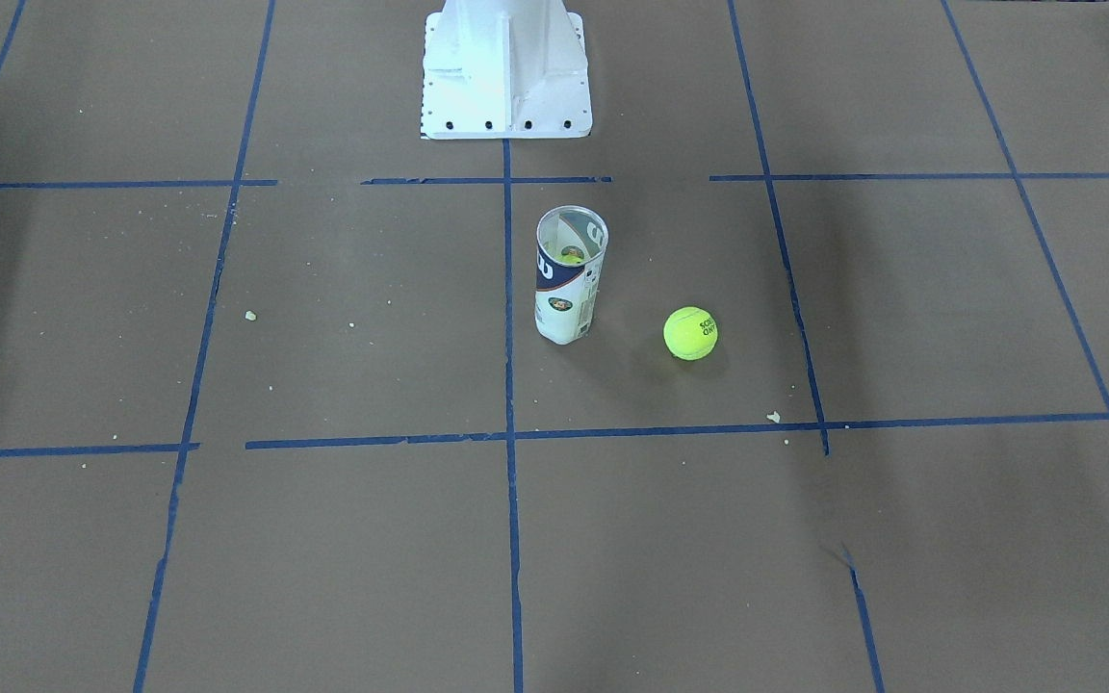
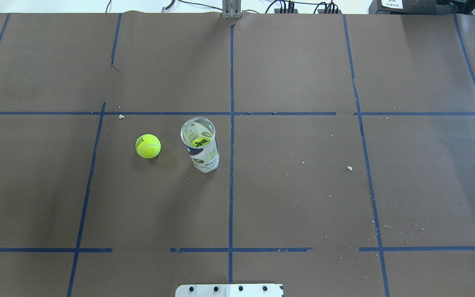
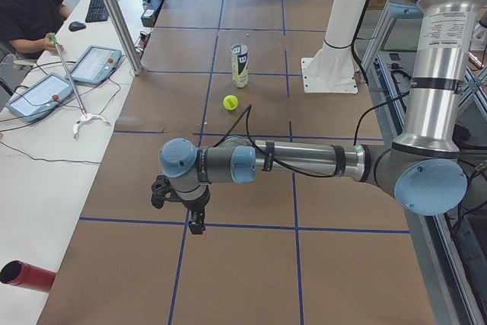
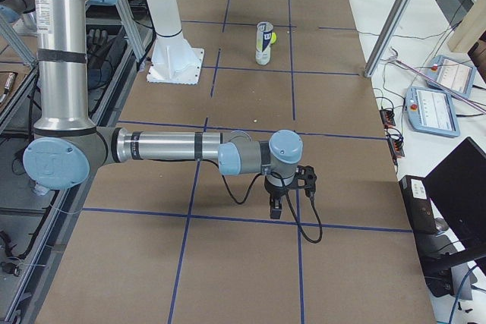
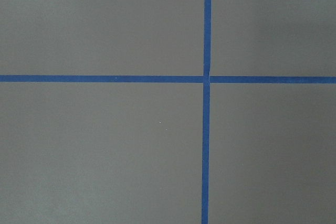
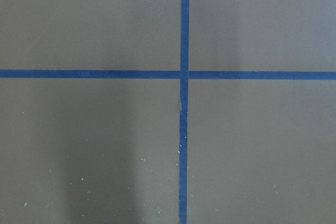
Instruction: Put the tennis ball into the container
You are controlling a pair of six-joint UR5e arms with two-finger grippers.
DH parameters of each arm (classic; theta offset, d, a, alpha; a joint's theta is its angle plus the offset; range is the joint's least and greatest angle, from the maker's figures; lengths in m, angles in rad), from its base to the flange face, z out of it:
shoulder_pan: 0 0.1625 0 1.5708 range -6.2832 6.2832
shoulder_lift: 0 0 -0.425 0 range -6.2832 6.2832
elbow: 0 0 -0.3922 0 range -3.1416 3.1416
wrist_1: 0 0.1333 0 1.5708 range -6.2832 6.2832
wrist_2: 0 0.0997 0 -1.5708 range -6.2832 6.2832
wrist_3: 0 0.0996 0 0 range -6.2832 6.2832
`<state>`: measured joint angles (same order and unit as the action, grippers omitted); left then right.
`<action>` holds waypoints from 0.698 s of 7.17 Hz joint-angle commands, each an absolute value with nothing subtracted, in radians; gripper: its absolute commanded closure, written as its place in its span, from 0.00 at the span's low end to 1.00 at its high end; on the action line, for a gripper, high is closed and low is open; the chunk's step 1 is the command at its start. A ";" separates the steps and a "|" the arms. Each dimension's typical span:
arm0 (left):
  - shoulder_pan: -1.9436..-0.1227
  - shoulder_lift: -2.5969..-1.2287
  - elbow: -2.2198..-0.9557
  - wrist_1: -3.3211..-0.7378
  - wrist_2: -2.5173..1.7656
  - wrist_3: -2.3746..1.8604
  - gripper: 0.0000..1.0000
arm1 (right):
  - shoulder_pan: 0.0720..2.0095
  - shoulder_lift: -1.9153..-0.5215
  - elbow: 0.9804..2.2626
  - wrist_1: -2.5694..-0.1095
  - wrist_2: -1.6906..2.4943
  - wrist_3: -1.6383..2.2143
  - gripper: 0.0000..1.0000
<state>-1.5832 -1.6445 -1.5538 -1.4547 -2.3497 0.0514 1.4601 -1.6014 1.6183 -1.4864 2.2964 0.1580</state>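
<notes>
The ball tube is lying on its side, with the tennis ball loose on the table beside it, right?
No, the container stands upright, mouth open, as the overhead view shows; the tennis ball does lie loose beside it.

Fuzzy tennis ball point(image 2: 148, 146), clear glossy plastic container point(image 2: 205, 160), matt paper table point(image 2: 303, 198)

Brown worktop point(image 2: 303, 198) gridded with blue tape point(image 2: 231, 185).
Pale crumbs point(image 2: 349, 168) dot it; an operator point(image 3: 27, 5) sits beside a keyboard point(image 3: 97, 5).
</notes>
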 commanded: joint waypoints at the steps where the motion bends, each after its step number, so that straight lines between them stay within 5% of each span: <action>1: -1.583 -1.655 -1.558 -1.457 -2.347 0.051 0.00 | 1.460 -1.601 1.618 -1.486 2.296 0.158 0.00; 5: -1.568 -1.755 -1.635 -1.447 -2.352 0.043 0.00 | 1.460 -1.601 1.618 -1.486 2.296 0.158 0.00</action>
